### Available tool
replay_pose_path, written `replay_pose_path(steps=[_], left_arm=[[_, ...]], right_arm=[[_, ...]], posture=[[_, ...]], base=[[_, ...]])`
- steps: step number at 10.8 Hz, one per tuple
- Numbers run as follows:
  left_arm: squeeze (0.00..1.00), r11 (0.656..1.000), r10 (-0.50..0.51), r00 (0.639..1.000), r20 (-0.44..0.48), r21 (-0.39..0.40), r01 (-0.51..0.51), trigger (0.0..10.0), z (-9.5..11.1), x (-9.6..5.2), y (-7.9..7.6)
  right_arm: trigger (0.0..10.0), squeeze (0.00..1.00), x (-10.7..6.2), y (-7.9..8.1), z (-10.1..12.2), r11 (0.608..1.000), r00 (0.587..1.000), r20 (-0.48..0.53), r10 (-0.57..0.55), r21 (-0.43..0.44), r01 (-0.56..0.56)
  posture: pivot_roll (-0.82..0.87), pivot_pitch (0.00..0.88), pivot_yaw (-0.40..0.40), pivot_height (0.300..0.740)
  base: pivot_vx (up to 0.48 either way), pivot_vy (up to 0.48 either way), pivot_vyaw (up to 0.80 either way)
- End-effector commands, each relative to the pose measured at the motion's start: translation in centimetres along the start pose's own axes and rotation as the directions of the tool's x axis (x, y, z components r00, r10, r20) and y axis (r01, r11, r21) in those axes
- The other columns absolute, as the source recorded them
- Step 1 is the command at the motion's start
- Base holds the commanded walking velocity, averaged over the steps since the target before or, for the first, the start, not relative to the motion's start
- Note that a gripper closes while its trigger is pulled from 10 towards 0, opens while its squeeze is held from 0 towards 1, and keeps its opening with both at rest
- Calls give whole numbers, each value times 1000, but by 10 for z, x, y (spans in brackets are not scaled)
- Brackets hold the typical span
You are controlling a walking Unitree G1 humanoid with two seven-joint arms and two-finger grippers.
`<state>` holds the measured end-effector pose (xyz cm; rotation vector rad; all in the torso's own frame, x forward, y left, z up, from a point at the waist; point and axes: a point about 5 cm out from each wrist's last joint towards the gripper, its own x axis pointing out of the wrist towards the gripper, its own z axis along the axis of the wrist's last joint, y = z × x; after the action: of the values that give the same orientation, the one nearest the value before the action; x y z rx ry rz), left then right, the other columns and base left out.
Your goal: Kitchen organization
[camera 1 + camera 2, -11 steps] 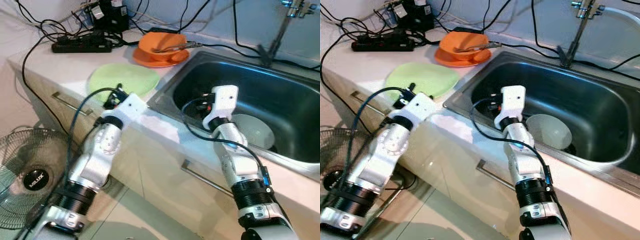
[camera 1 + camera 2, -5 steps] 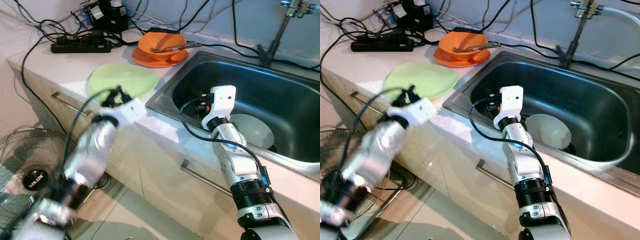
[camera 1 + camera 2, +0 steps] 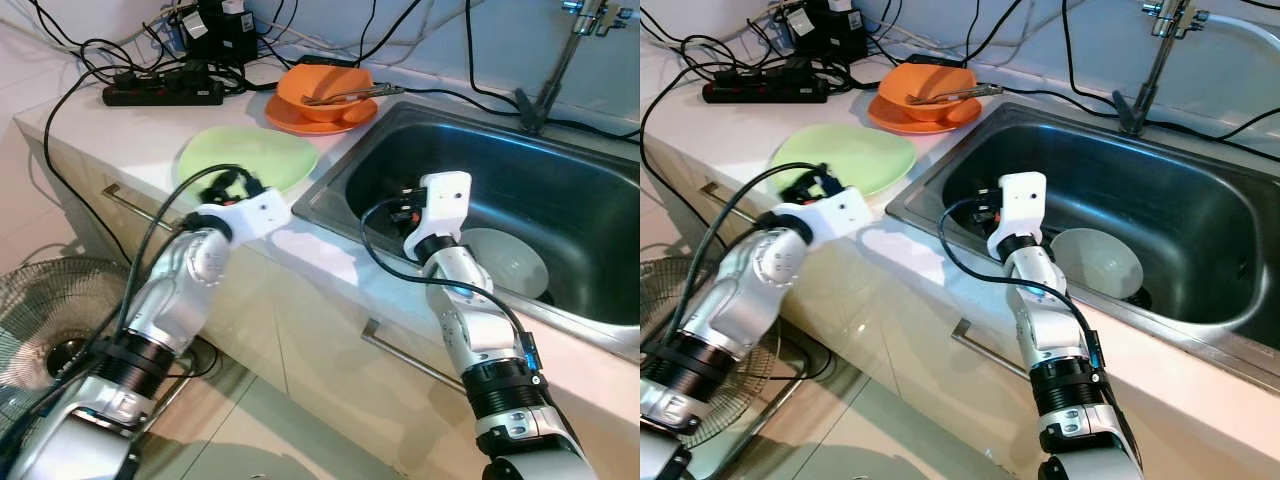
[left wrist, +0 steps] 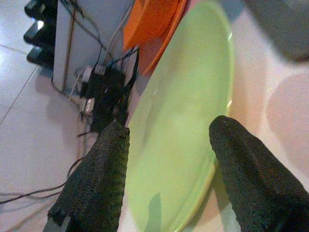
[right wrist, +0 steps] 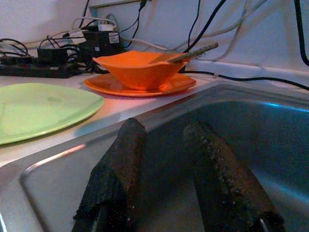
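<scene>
The green plate (image 3: 247,158) served as landmark. Just behind it stood the orange bowl (image 3: 322,93) on its orange plate (image 3: 300,118), a utensil (image 3: 355,94) jutting over the rim toward the sink (image 3: 520,190). Farther back a power strip (image 3: 163,92) and tangled cables (image 3: 80,60) blocked the counter's (image 3: 120,130) rear. Beside the plate, bare counter lay open. The sink basin was roomy, with a white bowl (image 3: 510,262) on its floor.

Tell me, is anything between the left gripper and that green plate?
Nothing visible. The left gripper hangs open just at the near edge of the green plate, its fingers spread over the rim. The counter around the plate's near side is bare.
</scene>
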<state>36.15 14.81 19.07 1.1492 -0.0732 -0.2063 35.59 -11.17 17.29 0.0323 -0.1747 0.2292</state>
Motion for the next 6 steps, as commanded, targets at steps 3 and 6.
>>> replay_pose_path(steps=[3,6], left_arm=[[0,999,-44,999,21,9,44,10000,5,0,-5],[0,993,-104,990,-100,50,109,10000,-20,-1,-9]], right_arm=[[10000,0,-1,0,2,1000,1000,4,-2,4,2],[10000,0,-1,-1,2,1000,1000,3,-6,2,6]], posture=[[181,72,16,740],[182,73,15,740]], base=[[0,0,0],[0,0,0]])
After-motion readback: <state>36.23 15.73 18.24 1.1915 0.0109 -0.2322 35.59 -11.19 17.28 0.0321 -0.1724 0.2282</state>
